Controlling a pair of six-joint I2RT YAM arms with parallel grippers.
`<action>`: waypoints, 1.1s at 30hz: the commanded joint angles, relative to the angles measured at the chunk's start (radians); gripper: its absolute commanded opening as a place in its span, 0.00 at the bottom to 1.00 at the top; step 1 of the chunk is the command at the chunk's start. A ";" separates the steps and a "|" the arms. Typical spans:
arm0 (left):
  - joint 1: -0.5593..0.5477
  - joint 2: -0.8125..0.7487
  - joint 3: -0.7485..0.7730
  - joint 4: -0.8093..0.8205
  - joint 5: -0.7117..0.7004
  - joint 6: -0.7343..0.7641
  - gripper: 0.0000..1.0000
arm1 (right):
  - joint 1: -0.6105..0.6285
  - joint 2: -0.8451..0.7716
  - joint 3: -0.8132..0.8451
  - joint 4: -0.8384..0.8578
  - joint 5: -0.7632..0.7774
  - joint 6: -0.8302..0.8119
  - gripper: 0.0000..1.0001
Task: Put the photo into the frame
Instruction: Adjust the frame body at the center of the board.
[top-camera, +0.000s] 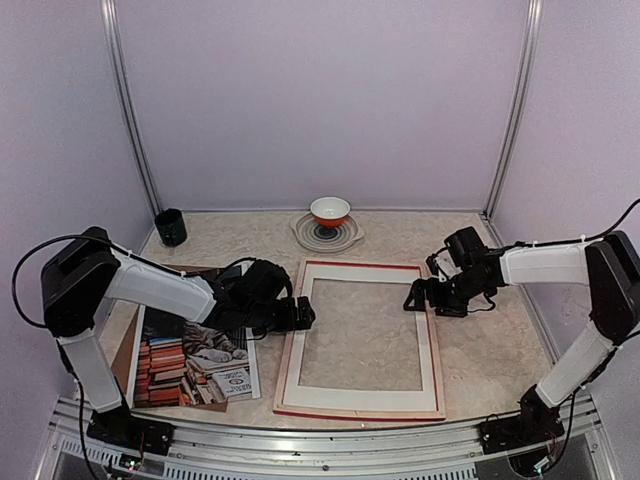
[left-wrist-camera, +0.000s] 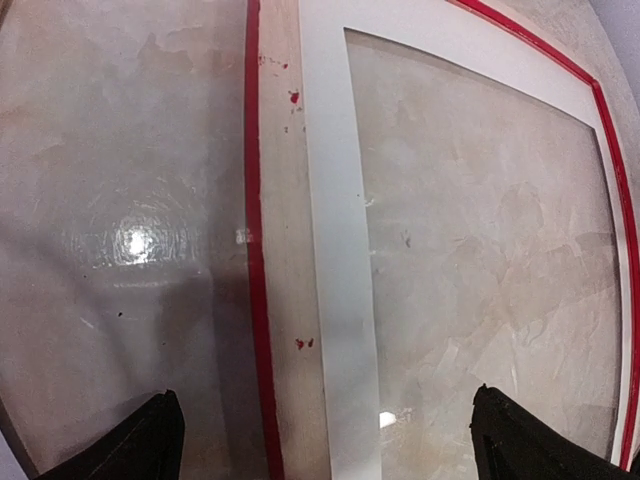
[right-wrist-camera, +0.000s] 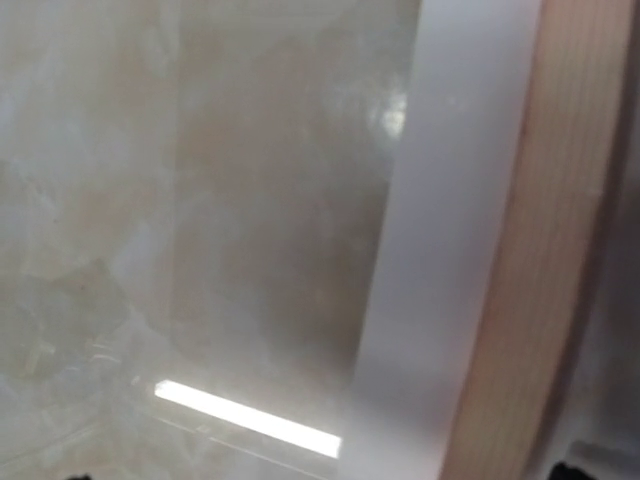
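Left fingers (top-camera: 302, 316) stand wide apart and empty, straddling the left rail of the frame (top-camera: 289, 362), one tip over the desk (top-camera: 500, 340), the other over the pane. Under that arm the photo (top-camera: 195, 368) lies face up just left of the frame. The frame lies flat mid-desk, pale wood up, with a white mat (top-camera: 316, 396) inside. Right fingers (top-camera: 414, 298), wide and empty, hang at its upper right edge.
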 joint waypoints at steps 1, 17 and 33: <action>-0.005 0.028 0.008 0.069 0.056 -0.002 0.99 | -0.006 0.022 0.011 0.075 -0.041 0.022 0.99; -0.006 0.121 0.130 0.117 0.124 0.028 0.97 | -0.063 0.163 0.140 0.112 -0.084 0.009 0.99; -0.005 -0.072 0.180 -0.222 -0.232 0.094 0.99 | -0.133 0.015 0.252 -0.039 0.042 -0.065 0.99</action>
